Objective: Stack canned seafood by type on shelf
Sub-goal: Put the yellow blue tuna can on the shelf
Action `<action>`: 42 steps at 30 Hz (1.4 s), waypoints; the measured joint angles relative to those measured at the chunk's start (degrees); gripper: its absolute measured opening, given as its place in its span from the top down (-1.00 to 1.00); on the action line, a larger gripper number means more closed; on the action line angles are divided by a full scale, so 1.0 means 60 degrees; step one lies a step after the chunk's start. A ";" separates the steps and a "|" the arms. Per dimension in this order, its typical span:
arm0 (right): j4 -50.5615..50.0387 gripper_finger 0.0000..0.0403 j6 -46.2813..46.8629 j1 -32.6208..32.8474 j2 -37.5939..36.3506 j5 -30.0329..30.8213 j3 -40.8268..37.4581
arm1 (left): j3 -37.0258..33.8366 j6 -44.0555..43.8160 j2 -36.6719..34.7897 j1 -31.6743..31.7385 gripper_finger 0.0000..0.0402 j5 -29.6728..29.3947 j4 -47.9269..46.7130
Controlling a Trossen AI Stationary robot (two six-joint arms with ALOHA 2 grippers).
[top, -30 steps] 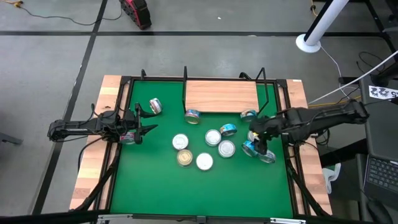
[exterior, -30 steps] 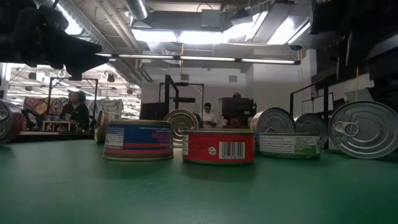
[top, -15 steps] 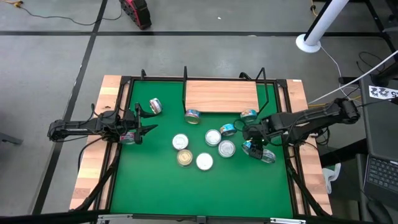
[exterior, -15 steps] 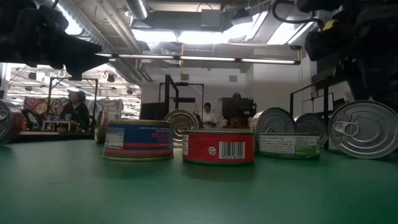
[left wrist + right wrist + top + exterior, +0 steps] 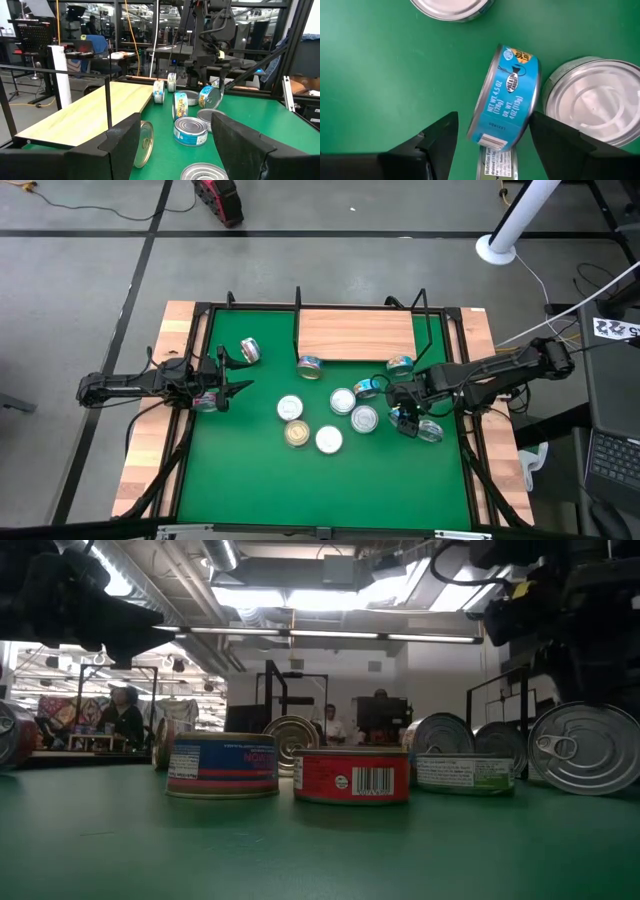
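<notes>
Several tins of canned seafood lie and stand on the green mat (image 5: 250, 470) in front of the shelf (image 5: 355, 333), a light-wood board with black wire rails. A teal-blue tin (image 5: 507, 97) lies on its side on the mat. My right gripper (image 5: 492, 142) hangs open above it, pointing steeply down, a finger on either side and not touching. In the high view this gripper (image 5: 400, 410) is at the mat's right. My left gripper (image 5: 235, 388) waits open and level at the mat's left.
Silver-lidded tins (image 5: 592, 100) (image 5: 452, 7) sit close around the teal one. More tins cluster mid-mat (image 5: 329, 440), one stands alone at far left (image 5: 250, 350), and two are by the shelf's front (image 5: 311, 366) (image 5: 400, 363). Wooden planks (image 5: 150, 430) edge the mat.
My right gripper has come down and toward the table's front edge, tipping to point more steeply at the mat, over the teal tin. Its fingers have stayed apart. No tin has moved.
</notes>
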 joint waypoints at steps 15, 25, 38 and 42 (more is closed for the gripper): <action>0.0144 -0.19 -0.0007 0.0000 0.0051 0.0400 -0.0411 | 0.0000 0.0000 0.0000 0.0001 -0.19 -0.0002 -0.0001; 0.0390 0.33 -0.0010 0.0000 0.0051 0.0480 -0.0572 | 0.0000 0.0000 0.0000 0.0003 -0.19 -0.0003 -0.0001; 0.0814 0.28 -0.0157 -0.0004 0.0039 0.0255 0.0030 | 0.0000 0.0000 0.0000 0.0003 -0.19 -0.0003 -0.0001; 0.0752 0.33 -0.0871 -0.0004 0.0033 0.0188 0.0758 | 0.0000 0.0000 0.0000 0.0000 -0.19 -0.0003 -0.0001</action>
